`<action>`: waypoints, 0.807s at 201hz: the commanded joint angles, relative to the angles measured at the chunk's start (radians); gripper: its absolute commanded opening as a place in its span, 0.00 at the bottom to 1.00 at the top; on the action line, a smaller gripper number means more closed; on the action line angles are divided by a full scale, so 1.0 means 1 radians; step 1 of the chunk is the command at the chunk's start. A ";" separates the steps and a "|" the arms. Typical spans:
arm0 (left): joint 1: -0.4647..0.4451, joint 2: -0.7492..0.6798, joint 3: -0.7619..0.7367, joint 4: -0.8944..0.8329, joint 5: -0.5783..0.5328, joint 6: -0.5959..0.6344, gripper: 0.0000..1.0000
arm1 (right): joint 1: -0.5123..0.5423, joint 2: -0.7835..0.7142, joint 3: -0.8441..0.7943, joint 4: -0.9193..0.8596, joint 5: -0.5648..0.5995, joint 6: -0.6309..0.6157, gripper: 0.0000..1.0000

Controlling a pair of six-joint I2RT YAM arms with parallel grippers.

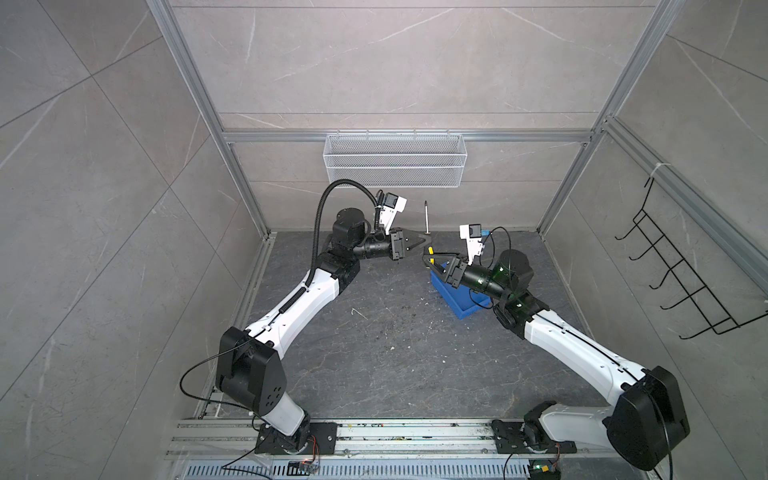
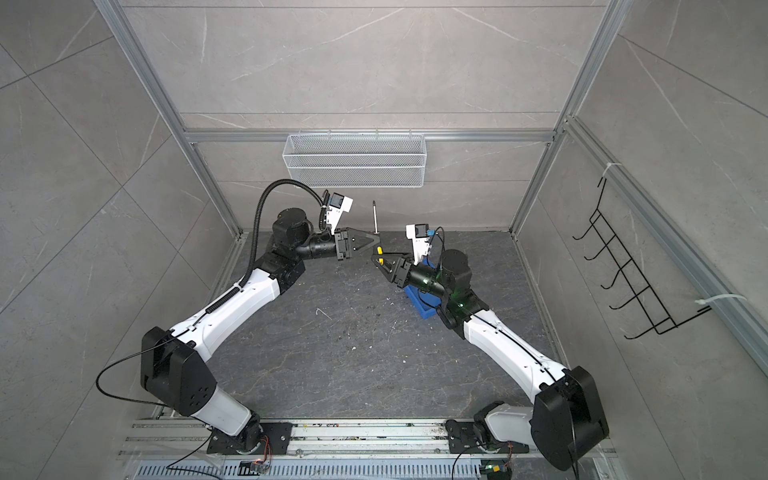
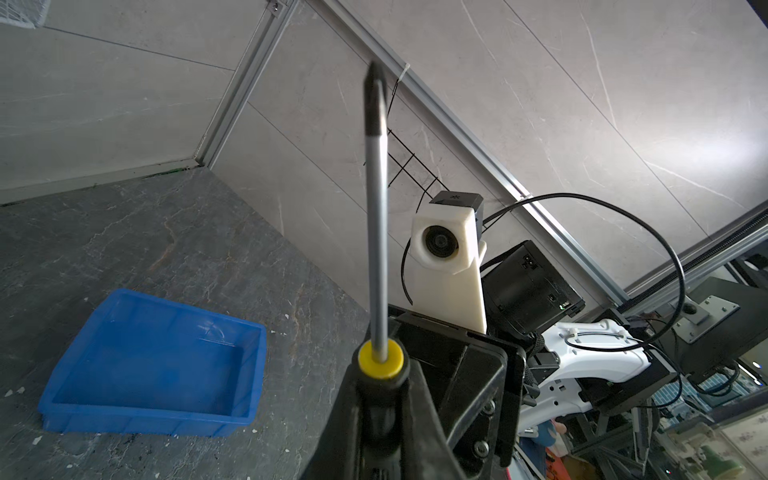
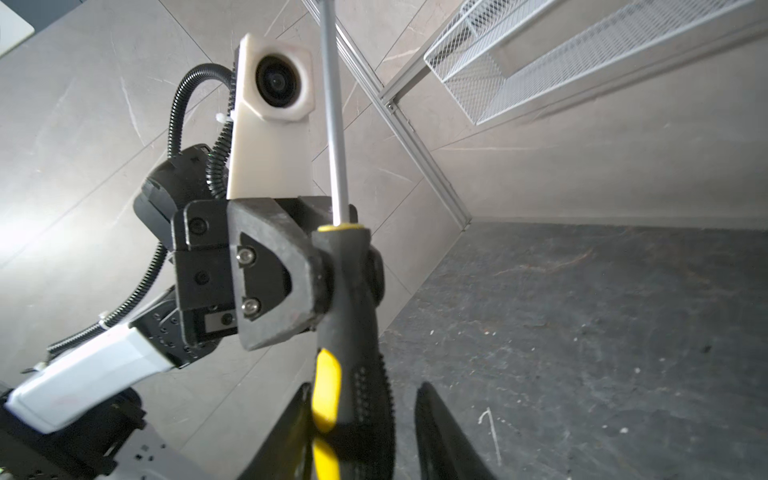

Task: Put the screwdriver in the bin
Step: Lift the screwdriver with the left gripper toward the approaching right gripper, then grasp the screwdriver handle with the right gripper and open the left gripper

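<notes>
Standing upright above the bench's (image 1: 374,353) far middle, the screwdriver (image 1: 427,218) shows a slim steel shaft and textured black-and-yellow handle, near the smooth blue plastic bin (image 1: 464,306). The left gripper (image 1: 424,238) is clamped on the upper handle; the right gripper (image 4: 363,399) straddles the lower handle, jaws apart.

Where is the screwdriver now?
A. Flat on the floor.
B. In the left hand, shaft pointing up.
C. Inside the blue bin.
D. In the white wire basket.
B: the left hand is shut on the black handle of the screwdriver, whose shaft stands up in the air, while the bin is empty.
</notes>
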 commanded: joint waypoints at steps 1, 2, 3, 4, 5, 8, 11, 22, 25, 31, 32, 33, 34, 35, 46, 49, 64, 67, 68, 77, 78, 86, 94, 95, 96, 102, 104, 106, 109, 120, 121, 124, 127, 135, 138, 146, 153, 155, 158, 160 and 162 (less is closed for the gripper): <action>-0.004 -0.011 0.021 0.077 0.043 -0.016 0.00 | -0.009 0.017 0.028 0.042 -0.007 0.016 0.27; -0.004 -0.011 0.020 0.077 0.044 -0.017 0.00 | -0.009 0.017 0.028 0.041 -0.007 0.017 0.26; -0.003 -0.011 0.020 0.077 0.044 -0.017 0.00 | -0.009 0.017 0.028 0.042 -0.008 0.018 0.25; -0.003 -0.011 0.021 0.077 0.044 -0.017 0.00 | -0.009 0.017 0.028 0.041 -0.008 0.017 0.24; -0.003 -0.011 0.022 0.077 0.043 -0.017 0.00 | -0.009 0.017 0.028 0.042 -0.009 0.017 0.24; -0.003 -0.012 0.021 0.077 0.044 -0.017 0.00 | -0.009 0.018 0.028 0.043 -0.009 0.018 0.21; -0.005 -0.011 0.021 0.078 0.044 -0.017 0.00 | -0.009 0.018 0.027 0.043 -0.009 0.018 0.19; -0.004 -0.008 0.021 0.078 0.043 -0.017 0.00 | -0.010 0.020 0.029 0.042 -0.012 0.018 0.11; -0.004 -0.008 0.021 0.078 0.042 -0.017 0.00 | -0.010 0.020 0.029 0.042 -0.013 0.018 0.09; -0.004 -0.006 0.023 0.077 0.043 -0.019 0.00 | -0.010 0.020 0.030 0.043 -0.018 0.015 0.05; -0.004 -0.005 0.023 0.078 0.043 -0.020 0.00 | -0.010 0.020 0.030 0.042 -0.020 0.015 0.04; -0.004 -0.006 0.023 0.077 0.042 -0.019 0.00 | -0.010 0.020 0.030 0.043 -0.020 0.015 0.04; -0.004 -0.005 0.022 0.078 0.043 -0.019 0.00 | -0.010 0.021 0.029 0.043 -0.021 0.014 0.03; -0.004 -0.005 0.023 0.078 0.043 -0.019 0.00 | -0.010 0.021 0.031 0.043 -0.021 0.014 0.02; -0.003 -0.002 0.022 0.078 0.043 -0.022 0.00 | -0.010 0.022 0.030 0.041 -0.024 0.011 0.00; -0.004 -0.003 0.023 0.079 0.044 -0.022 0.00 | -0.010 0.022 0.031 0.040 -0.024 0.010 0.00; -0.003 -0.002 0.021 0.083 0.037 -0.022 0.00 | -0.010 0.021 0.031 0.034 -0.026 0.004 0.00; -0.004 -0.003 0.019 0.083 0.033 -0.022 0.00 | -0.010 0.020 0.031 0.032 -0.026 0.003 0.00; -0.004 -0.003 0.018 0.083 0.032 -0.022 0.00 | -0.010 0.020 0.030 0.032 -0.025 0.002 0.00; -0.004 -0.005 0.011 0.086 0.018 -0.021 0.00 | -0.010 0.020 0.032 0.031 -0.026 -0.001 0.00; -0.003 -0.006 0.011 0.086 0.017 -0.020 0.00 | -0.010 0.019 0.032 0.031 -0.026 -0.001 0.00; -0.004 -0.013 0.003 0.088 0.004 -0.013 0.07 | -0.010 0.017 0.033 0.027 -0.024 -0.004 0.00; -0.004 -0.020 -0.007 0.089 -0.012 -0.003 0.18 | -0.010 0.016 0.035 0.022 -0.024 -0.008 0.00; -0.004 -0.021 -0.008 0.088 -0.014 -0.004 0.19 | -0.010 0.016 0.035 0.021 -0.023 -0.009 0.00; -0.004 -0.022 -0.009 0.088 -0.016 -0.001 0.20 | -0.010 0.016 0.035 0.019 -0.023 -0.008 0.00; -0.004 -0.028 -0.015 0.086 -0.023 0.007 0.25 | -0.010 0.013 0.036 0.014 -0.022 -0.013 0.00; -0.003 -0.029 -0.016 0.084 -0.027 0.012 0.26 | -0.010 0.013 0.037 0.012 -0.022 -0.014 0.00; -0.004 -0.031 -0.019 0.083 -0.027 0.016 0.28 | -0.010 0.011 0.037 0.011 -0.020 -0.015 0.00; -0.004 -0.034 -0.021 0.078 -0.030 0.023 0.31 | -0.011 0.010 0.037 0.008 -0.019 -0.018 0.00; -0.004 -0.047 -0.023 0.060 -0.032 0.053 0.45 | -0.011 0.006 0.038 -0.008 -0.015 -0.028 0.00; -0.004 -0.048 -0.023 0.057 -0.033 0.057 0.47 | -0.011 0.006 0.038 -0.011 -0.014 -0.029 0.00; -0.004 -0.053 -0.026 0.052 -0.032 0.068 0.51 | -0.012 0.004 0.039 -0.017 -0.013 -0.032 0.00; -0.003 -0.059 -0.028 0.044 -0.033 0.082 0.56 | -0.012 0.003 0.040 -0.025 -0.012 -0.039 0.00; -0.004 -0.077 -0.040 0.021 -0.042 0.121 0.63 | -0.013 -0.003 0.043 -0.048 -0.010 -0.055 0.00; -0.004 -0.082 -0.045 0.011 -0.049 0.136 0.66 | -0.013 -0.006 0.044 -0.057 -0.008 -0.062 0.00; -0.004 -0.110 -0.061 -0.013 -0.070 0.176 0.73 | -0.014 -0.016 0.047 -0.091 -0.002 -0.085 0.00; -0.004 -0.129 -0.076 -0.033 -0.087 0.211 0.78 | -0.015 -0.024 0.052 -0.129 0.005 -0.114 0.00; -0.004 -0.136 -0.080 -0.038 -0.092 0.224 0.80 | -0.015 -0.026 0.055 -0.141 0.007 -0.124 0.00; -0.003 -0.147 -0.087 -0.045 -0.099 0.241 0.81 | -0.015 -0.031 0.056 -0.160 0.012 -0.138 0.00; -0.003 -0.153 -0.092 -0.050 -0.103 0.251 0.83 | -0.015 -0.034 0.058 -0.172 0.016 -0.148 0.00; -0.003 -0.160 -0.096 -0.058 -0.109 0.263 0.84 | -0.015 -0.036 0.060 -0.187 0.018 -0.158 0.00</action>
